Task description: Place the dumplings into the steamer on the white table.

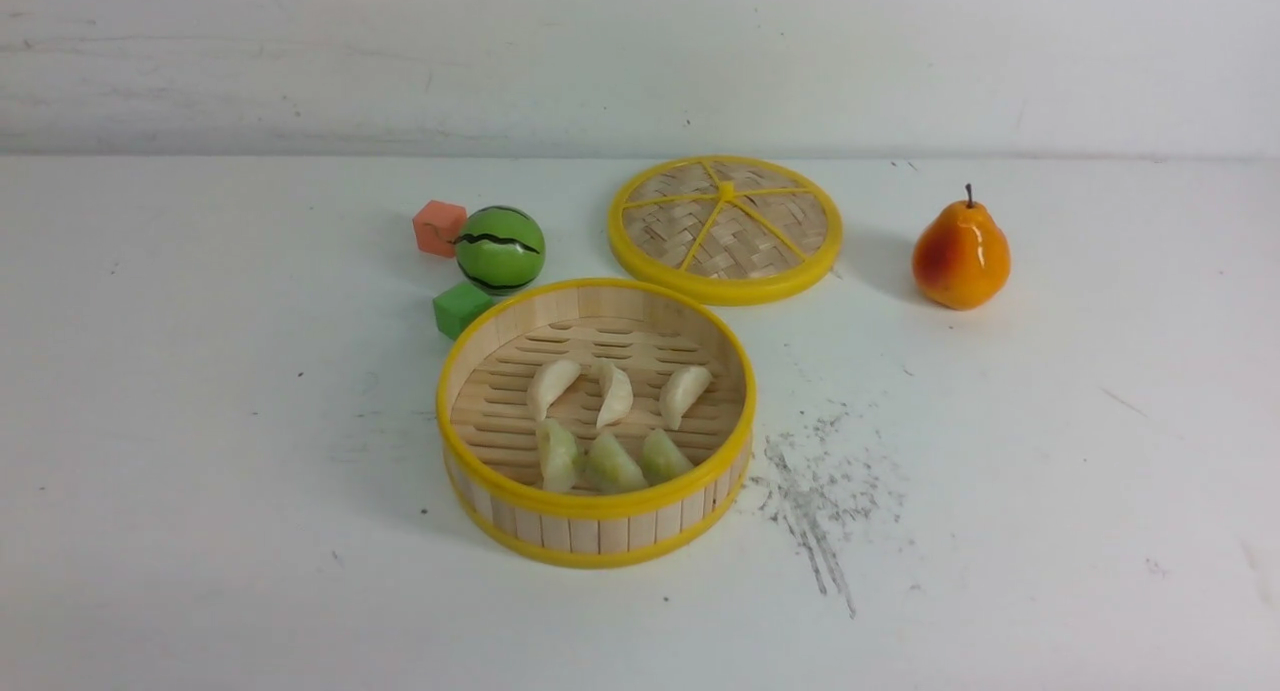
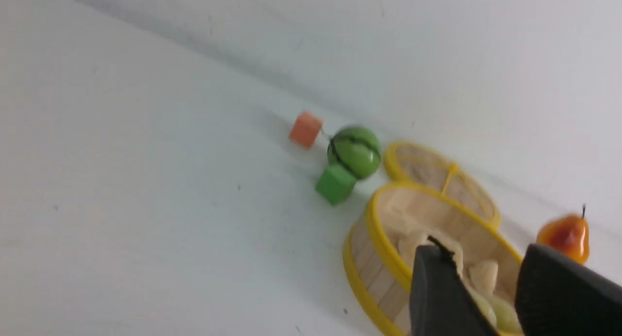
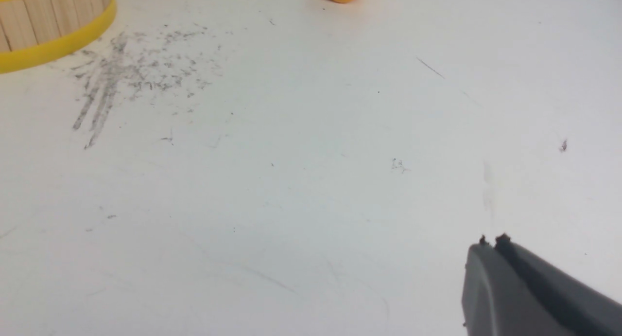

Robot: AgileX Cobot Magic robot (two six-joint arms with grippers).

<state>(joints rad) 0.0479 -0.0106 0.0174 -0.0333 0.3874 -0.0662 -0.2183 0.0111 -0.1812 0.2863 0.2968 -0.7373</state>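
Observation:
The steamer (image 1: 600,533) stands upright in the middle of the white table (image 1: 200,421). Several dumplings lie on its slatted floor: three cream-white ones (image 1: 614,393) in the far row and three pale green ones (image 1: 612,463) in the near row. Neither arm shows in the front view. In the left wrist view my left gripper (image 2: 483,251) is open, with nothing between its fingers; the steamer (image 2: 374,229) and its dumplings (image 2: 483,275) show beyond the gap. In the right wrist view my right gripper (image 3: 492,239) is shut and empty over bare table, away from the steamer (image 3: 53,15).
A flat woven lid with yellow spokes (image 1: 725,229) lies behind the steamer. A green striped ball (image 1: 500,249), an orange cube (image 1: 439,227) and a green cube (image 1: 461,308) sit at its back left. A pear (image 1: 960,256) stands at the right. Grey scuffs (image 1: 815,501) mark the table.

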